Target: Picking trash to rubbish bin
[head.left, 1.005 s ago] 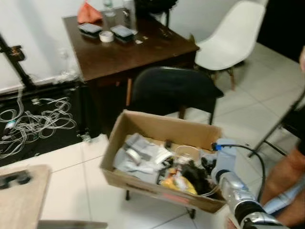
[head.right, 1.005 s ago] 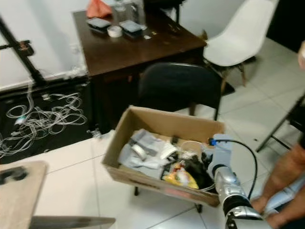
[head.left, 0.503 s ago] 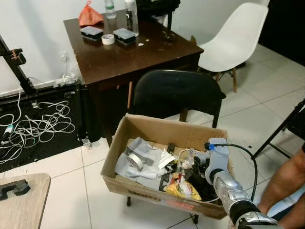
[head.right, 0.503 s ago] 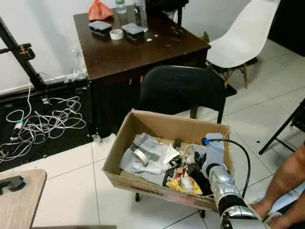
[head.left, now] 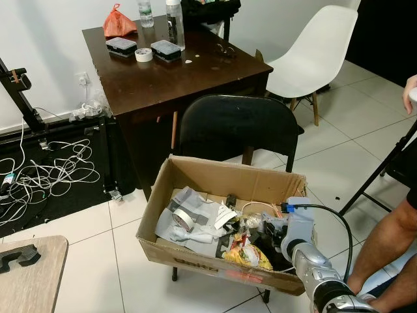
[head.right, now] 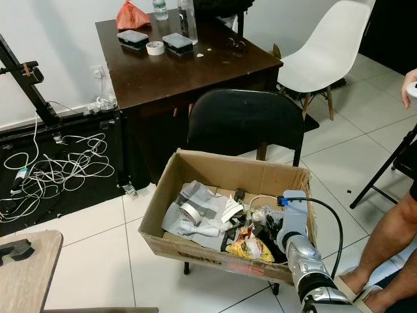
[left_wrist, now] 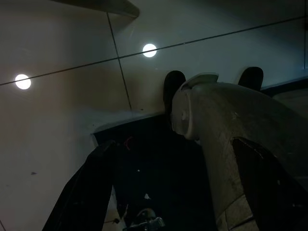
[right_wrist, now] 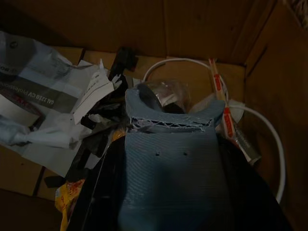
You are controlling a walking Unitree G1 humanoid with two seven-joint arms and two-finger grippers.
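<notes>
In the left eye view, the right hand [head.left: 272, 229] was seen inside the cardboard box [head.left: 195, 173], low at its right end, above the dark trash there; whether its fingers were apart or together could not be told. One box was counted, resting on a black chair [head.left: 234, 124], and it was judged to serve as the rubbish bin. In it were counted one roll of tape [head.left: 182, 220], one grey plastic bag [head.left: 189, 203], one yellow wrapper [head.left: 246, 255] and one white cable [head.left: 255, 205]. The step in hand was judged to be the reaching down for a piece of trash in the box; the next move would call for the hand to grasp a piece without catching the cable. In the right eye view, on the dark counter [head.right: 195, 65] behind the chair were counted two small cases [head.right: 133, 37], one tape ring [head.right: 155, 47], two bottles [head.right: 187, 19] and one orange bag [head.right: 132, 13]; one white chair [head.right: 322, 49] stood beside it, and a person's leg [head.right: 391, 235] was near the box. In the left wrist view, the left hand [left_wrist: 214, 82] hung idle over the pale floor tiles [left_wrist: 57, 120], dark, with its two fingertips standing apart. In the right wrist view, a blue printed part of the hand covered the middle, and under it lay the crumpled clear plastic [right_wrist: 166, 91], the white cable and the grey bag; no piece was seen held.
</notes>
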